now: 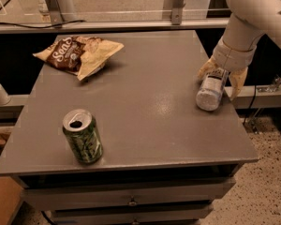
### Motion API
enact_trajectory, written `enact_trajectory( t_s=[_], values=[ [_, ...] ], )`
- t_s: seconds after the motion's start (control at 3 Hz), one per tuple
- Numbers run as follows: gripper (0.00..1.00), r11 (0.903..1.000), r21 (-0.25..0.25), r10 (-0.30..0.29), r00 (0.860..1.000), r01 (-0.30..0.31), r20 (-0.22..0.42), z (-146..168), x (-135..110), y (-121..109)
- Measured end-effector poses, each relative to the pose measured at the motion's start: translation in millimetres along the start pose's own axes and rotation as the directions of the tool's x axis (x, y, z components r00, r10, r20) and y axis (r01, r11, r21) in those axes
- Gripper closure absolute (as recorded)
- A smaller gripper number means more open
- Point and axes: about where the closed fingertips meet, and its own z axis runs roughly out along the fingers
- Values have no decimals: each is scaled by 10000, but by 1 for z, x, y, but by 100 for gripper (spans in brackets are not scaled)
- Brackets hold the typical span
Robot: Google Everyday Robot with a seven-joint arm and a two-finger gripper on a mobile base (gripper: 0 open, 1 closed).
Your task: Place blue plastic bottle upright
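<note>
The blue plastic bottle (pixel 210 91) lies tilted near the right edge of the grey table (pixel 145 93), with its base toward the camera and its white-and-pale-blue label showing. Its cap end is hidden under the gripper. My gripper (pixel 222 76) comes down from the white arm (pixel 248 22) at the upper right. Its yellowish fingers (pixel 237 81) sit on either side of the bottle's upper part. A green soda can (pixel 82 136) stands upright at the front left, far from the gripper.
A crumpled chip bag (pixel 77 53) lies at the table's back left. A metal rail (pixel 131 25) and glass panel run behind the table. Drawers (pixel 131 198) sit below the front edge. The speckled floor (pixel 267 182) lies to the right.
</note>
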Motion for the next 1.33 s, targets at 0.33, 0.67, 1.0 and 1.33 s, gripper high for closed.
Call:
enact_trajectory(
  t_s=[0.33, 0.67, 1.0, 1.33],
  values=[
    [58, 10000, -67, 27, 10000, -27, -25, -2, -2, -2],
    [82, 9996, 34, -286, 9993, 287, -237, -15, -12, -10],
    [100, 9951, 321, -915, 9945, 932, -513, -36, -33, -23],
    [100, 9790, 838, -1790, 9804, 1857, -819, -55, -55, -35]
  ],
)
